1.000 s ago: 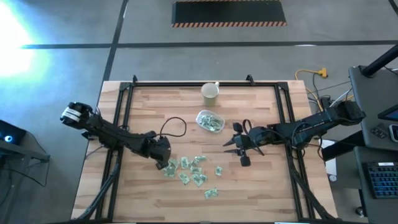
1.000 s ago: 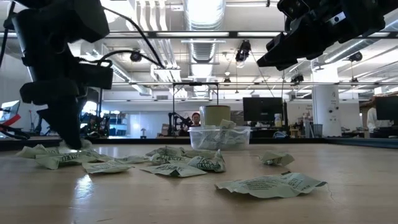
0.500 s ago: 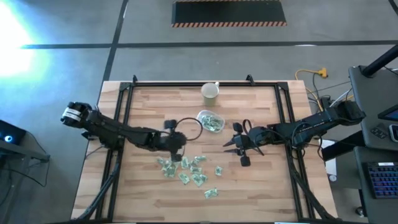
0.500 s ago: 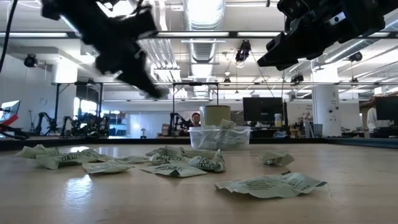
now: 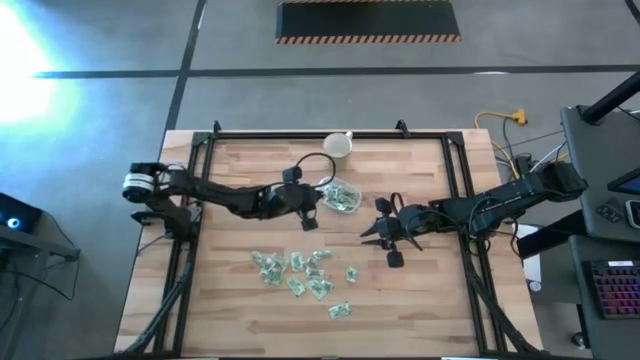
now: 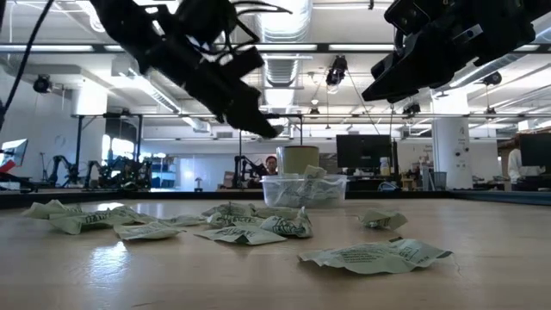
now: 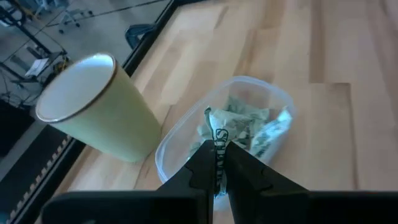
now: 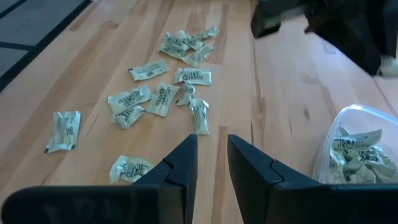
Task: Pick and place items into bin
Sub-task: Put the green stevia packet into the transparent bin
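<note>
Left gripper (image 7: 216,163), pinching one packet (image 7: 219,144) between closed fingers, has swung up from the scattered packets (image 5: 300,275) and now hangs just beside the clear bin (image 5: 340,195), near the cream cup (image 5: 338,146). Dropping it looks like the next step. Right gripper (image 5: 383,240) waits mid-table, fingers narrowly parted and empty.

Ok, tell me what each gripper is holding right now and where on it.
The left gripper, above the bin, pinches one packet by its end, most of it hidden between the fingers. The right gripper holds nothing, hanging over bare table.
</note>
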### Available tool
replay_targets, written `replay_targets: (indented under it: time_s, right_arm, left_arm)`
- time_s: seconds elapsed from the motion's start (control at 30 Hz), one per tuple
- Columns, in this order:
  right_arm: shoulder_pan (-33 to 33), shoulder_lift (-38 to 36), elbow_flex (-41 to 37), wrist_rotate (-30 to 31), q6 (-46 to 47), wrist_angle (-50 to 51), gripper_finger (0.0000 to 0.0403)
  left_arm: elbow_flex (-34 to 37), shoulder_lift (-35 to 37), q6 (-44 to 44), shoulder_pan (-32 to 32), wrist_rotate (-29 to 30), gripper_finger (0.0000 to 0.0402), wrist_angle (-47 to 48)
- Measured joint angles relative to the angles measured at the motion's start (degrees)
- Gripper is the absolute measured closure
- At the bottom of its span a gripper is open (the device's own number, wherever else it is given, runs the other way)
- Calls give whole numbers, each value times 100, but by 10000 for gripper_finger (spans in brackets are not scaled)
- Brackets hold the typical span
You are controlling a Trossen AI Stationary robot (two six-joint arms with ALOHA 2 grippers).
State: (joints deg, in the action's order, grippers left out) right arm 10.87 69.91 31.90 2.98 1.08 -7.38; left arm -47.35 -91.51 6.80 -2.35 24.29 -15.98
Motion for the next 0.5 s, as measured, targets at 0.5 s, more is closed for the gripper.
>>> replay_targets:
  time_s: [0.5]
  right_arm:
    - [-2, 0, 0, 7, 119, -58, 334]
  left_arm:
    - [-653, -737, -39, -450, -713, 388, -148]
